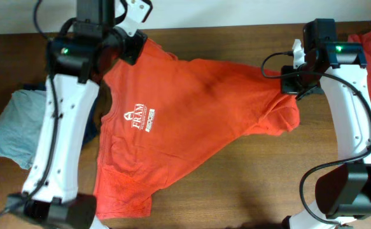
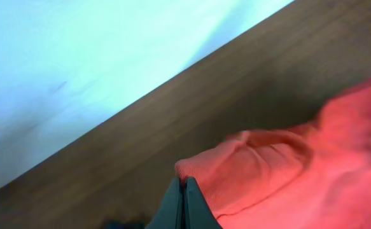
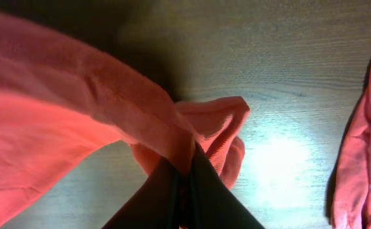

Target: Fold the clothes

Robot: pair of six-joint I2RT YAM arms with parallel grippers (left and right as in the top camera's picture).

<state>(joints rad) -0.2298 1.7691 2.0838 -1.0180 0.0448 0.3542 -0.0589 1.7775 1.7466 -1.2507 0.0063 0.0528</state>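
Brown wood-grain table (image 1: pixel 236 184); bright glare patch (image 3: pixel 280 165); pale surface (image 2: pixel 77 57) beyond far edge.

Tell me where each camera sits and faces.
Overhead: above the table, facing down on the T-shirt; left arm and right arm show.
Left wrist: on the left arm, facing along the left gripper to the T-shirt's edge.
Right wrist: on the right arm, facing past the right gripper pinching fabric.
Shared: the T-shirt.

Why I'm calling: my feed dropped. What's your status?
Left gripper shut on T-shirt corner. Right gripper shut on its opposite edge. T-shirt spread out, unfolded. Grey garment left, clear of it.
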